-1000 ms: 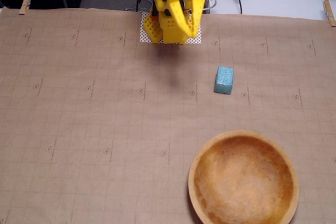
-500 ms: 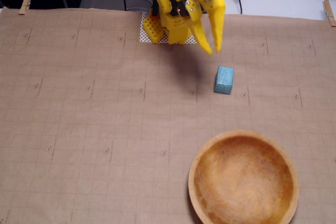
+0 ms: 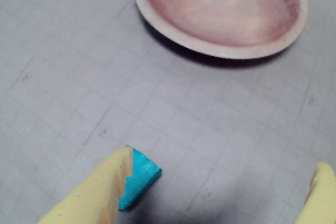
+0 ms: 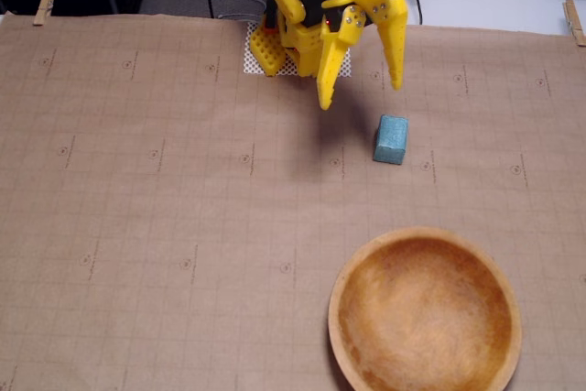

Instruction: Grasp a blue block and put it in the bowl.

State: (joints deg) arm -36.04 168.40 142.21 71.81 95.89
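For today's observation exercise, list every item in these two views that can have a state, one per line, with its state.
End effector: open, fingers spread, holding nothing, above the paper short of the block.
Block: lying on the paper, untouched, outside the bowl; in the wrist view partly hidden behind one finger.
Bowl: upright, empty.
Paper: flat, clipped at its far corners.
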